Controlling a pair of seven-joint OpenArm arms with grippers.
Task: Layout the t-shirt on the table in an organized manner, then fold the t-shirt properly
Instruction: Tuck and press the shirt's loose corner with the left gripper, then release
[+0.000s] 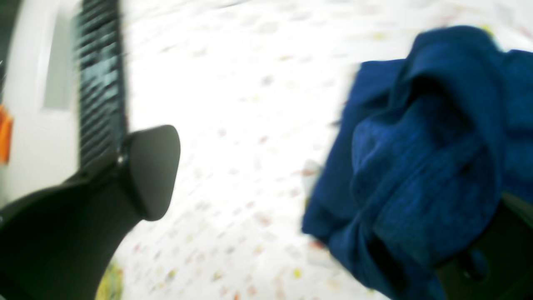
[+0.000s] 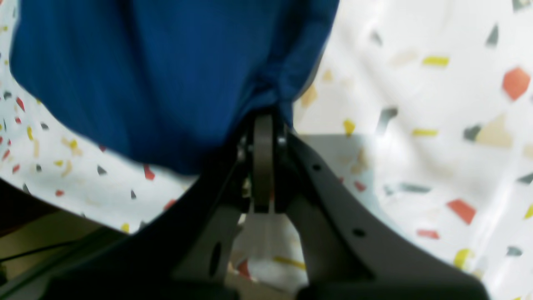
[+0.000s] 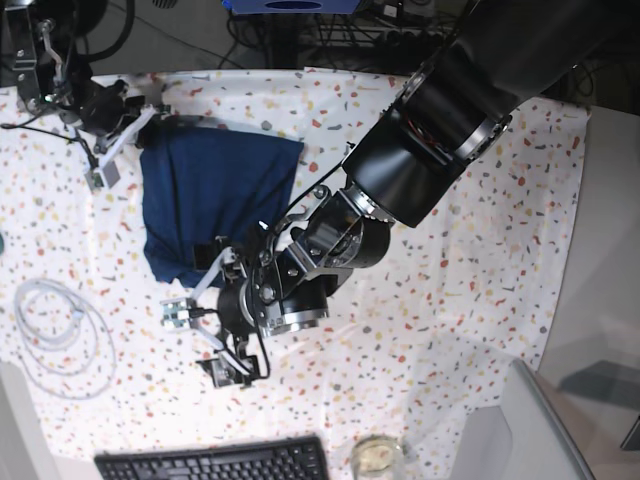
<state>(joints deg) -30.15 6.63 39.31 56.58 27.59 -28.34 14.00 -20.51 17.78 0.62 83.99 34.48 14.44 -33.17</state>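
The t-shirt (image 3: 215,190) is a navy-blue heap on the speckled table (image 3: 480,250), left of centre. In the right wrist view my right gripper (image 2: 263,118) is shut, pinching an edge of the t-shirt (image 2: 145,75), which hangs away from the jaws. In the base view that gripper (image 3: 140,135) sits at the shirt's far left corner. My left gripper (image 3: 215,312) stands wide open at the shirt's near edge. In its own view the left gripper (image 1: 316,200) shows one bare finger (image 1: 150,171), while bunched t-shirt (image 1: 416,166) lies against the other.
A coil of white cable (image 3: 55,330) lies on the table's left side. A black keyboard (image 3: 210,462) and a glass (image 3: 377,455) stand at the near edge. A grey slab (image 3: 510,430) is at the near right. The bare grey surface (image 3: 610,250) borders the cloth on the right.
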